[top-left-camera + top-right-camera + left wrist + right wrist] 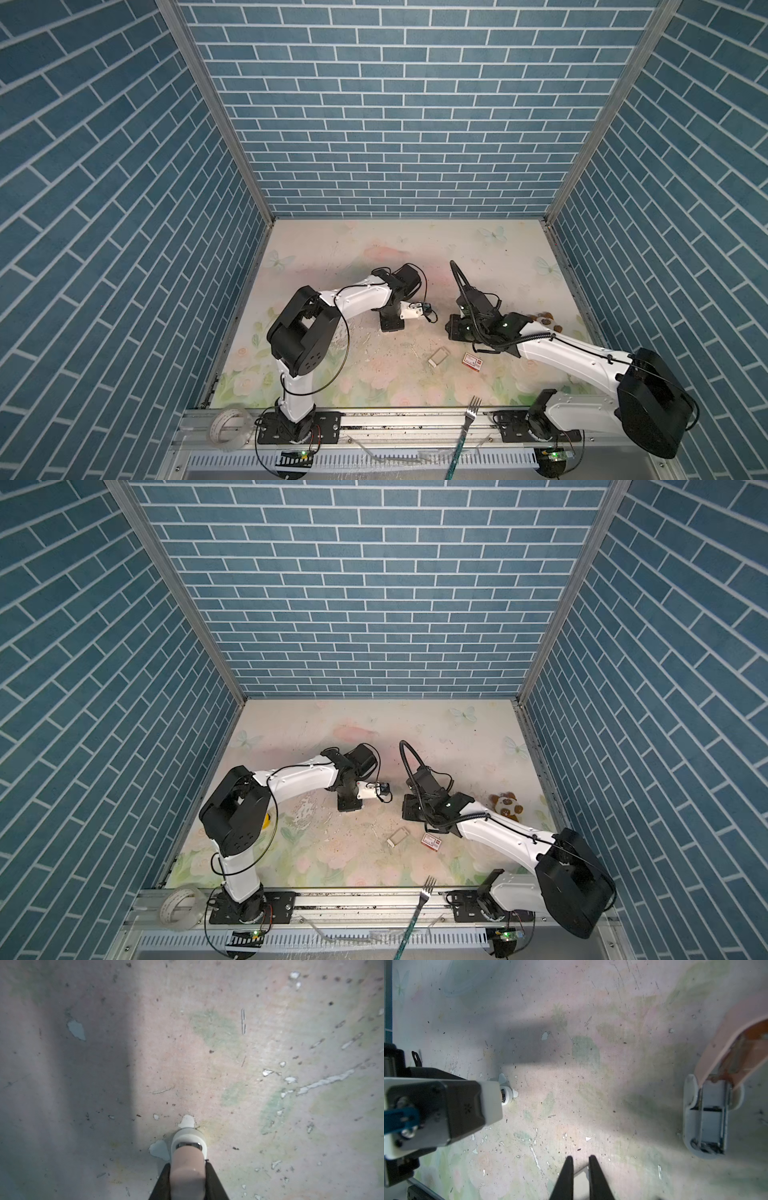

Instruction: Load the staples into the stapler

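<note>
The stapler (pixel 708 1118) lies open on the table, its pink lid (pixel 737 1039) swung up off the white base and metal channel. It is hidden in both top views. The staples sit in a pale tray (pixel 438 357) (pixel 398 836) beside their white-and-red box (pixel 473 360) (pixel 432 840). My left gripper (pixel 188 1163) (pixel 390 326) is shut on a pink piece with a white collar (pixel 188 1134), end down on the table. My right gripper (pixel 581 1159) (pixel 452 328) hovers with fingers a narrow gap apart. Something pale shows in that gap; whether it is held I cannot tell.
A fork (pixel 471 409) (pixel 426 889) lies across the front rail, and a tape roll (pixel 230 424) rests at its left end. A panda plush (pixel 505 806) sits behind the right arm. Blue brick walls close three sides. The floral mat is scratched and chipped.
</note>
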Available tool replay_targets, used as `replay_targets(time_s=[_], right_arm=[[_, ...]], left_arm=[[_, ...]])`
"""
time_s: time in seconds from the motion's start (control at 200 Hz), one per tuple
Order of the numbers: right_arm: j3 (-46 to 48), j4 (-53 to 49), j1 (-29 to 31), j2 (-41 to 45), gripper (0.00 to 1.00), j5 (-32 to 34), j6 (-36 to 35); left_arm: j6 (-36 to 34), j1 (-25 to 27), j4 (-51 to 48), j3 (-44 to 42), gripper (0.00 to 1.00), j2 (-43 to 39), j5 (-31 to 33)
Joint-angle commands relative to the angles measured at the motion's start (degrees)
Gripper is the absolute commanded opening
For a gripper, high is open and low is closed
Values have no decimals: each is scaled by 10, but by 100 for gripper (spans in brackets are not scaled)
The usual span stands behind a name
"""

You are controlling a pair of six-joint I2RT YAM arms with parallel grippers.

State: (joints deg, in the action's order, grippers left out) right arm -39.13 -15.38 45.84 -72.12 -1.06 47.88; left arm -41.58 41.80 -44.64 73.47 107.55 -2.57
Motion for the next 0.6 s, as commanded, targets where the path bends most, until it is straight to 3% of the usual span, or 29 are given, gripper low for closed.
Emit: replay_targets(time_s=[0.0,0.595], right_arm=[[9,-14,-1,12,17,14,21],[11,-18,-2,17,18,16,22]], left_arm=[[5,-8,-4,-15,9,-8,26],[5,-9,-3,-20,24,-25,27]])
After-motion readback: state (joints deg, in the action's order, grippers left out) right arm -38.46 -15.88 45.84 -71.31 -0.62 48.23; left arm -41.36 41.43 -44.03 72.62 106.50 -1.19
